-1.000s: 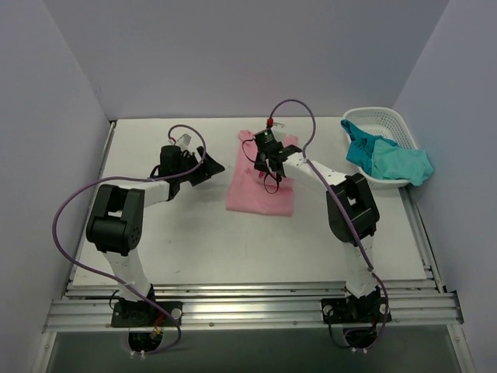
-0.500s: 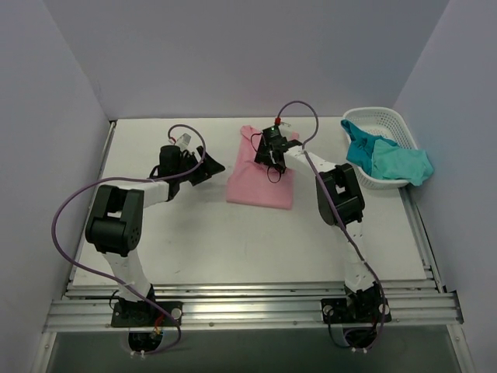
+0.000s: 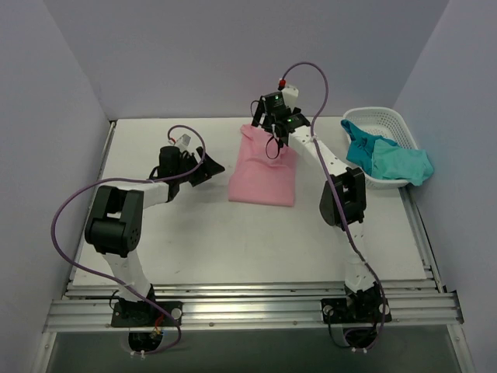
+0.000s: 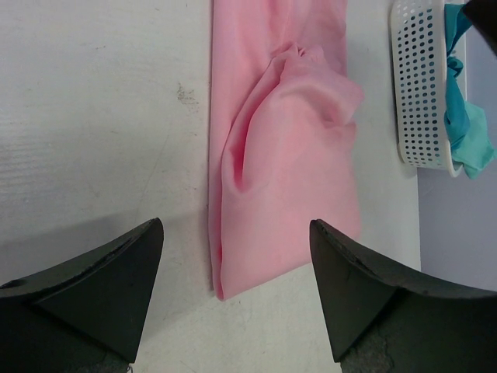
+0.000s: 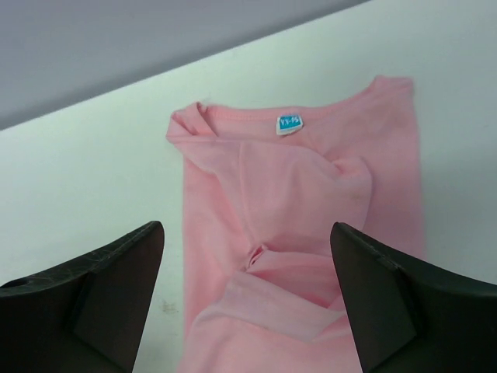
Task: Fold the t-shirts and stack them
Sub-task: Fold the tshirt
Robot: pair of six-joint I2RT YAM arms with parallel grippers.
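Top external shows the pink t-shirt (image 3: pixel 261 175) lengthwise near-to-far, collar farthest.

Left arm (image 3: pixel 116 221) and right arm (image 3: pixel 342 199) share white links, black joints, purple cables (image 3: pixel 54 225) and black wedge fingers (image 4: pixel 101 287)

Only a blue neck tag (image 5: pixel 289 123) on the pink t-shirt (image 5: pixel 311 202), its print illegible.

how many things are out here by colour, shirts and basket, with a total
white basket: 1
pink t-shirt: 1
dark teal t-shirt: 1
lighter turquoise t-shirt: 1
total: 4
The two blue-green ones are bunched together in the basket, so another could be hidden under them.
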